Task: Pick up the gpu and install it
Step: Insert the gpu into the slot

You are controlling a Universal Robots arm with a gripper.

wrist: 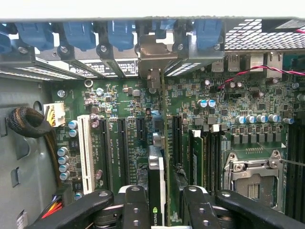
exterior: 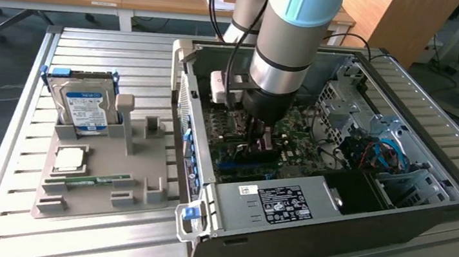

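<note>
The gpu (wrist: 156,176) appears edge-on in the wrist view, a thin dark card standing upright over the green motherboard (wrist: 119,105). Its silvery bracket (wrist: 153,59) reaches the rear slot openings of the case. My gripper (wrist: 162,198) is shut on the card, one black finger (wrist: 136,205) on each side. The card's lower edge runs along a black expansion slot; whether it is fully seated cannot be told. In the exterior view my gripper (exterior: 259,135) is down inside the open computer case (exterior: 324,204), with the gpu (exterior: 259,154) under it at the motherboard.
A grey holder tray (exterior: 136,150) stands at the exterior view's left of the case, with a silver hard drive (exterior: 84,107), a processor chip (exterior: 69,159) and a green memory stick (exterior: 89,180). In the case are the power supply (exterior: 283,203), a white slot (wrist: 86,152) and the processor socket (wrist: 252,177).
</note>
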